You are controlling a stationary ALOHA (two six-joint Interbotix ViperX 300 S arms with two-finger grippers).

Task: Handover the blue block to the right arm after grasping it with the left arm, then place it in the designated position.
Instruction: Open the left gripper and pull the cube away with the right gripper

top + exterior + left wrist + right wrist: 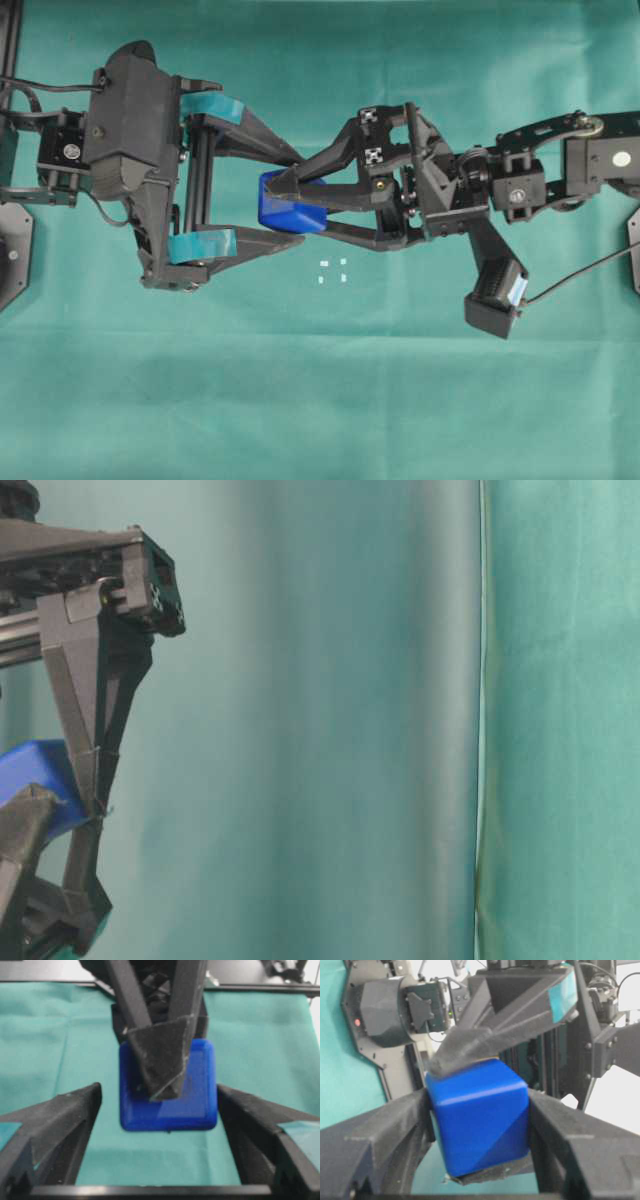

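Above the middle of the green-clothed tabletop, the left arm's teal-banded end effector stands spread, its fingers clear of the blue block on both sides. The right arm's plain black end effector pinches the block, held in the air. The four white marks of the designated position lie on the cloth just beside it, toward the near edge.

Count: one block, two arms, four marks, one cloth.

One blue block sits mid-scene, between two black arms: the left arm on the left and the right arm on the right. Each carries one two-fingered gripper, making two grippers, the left gripper and the right gripper. Two teal tape bands wrap the left fingers. Four tiny white marks form one square, just nearer than the block. One green cloth lies beneath everything.
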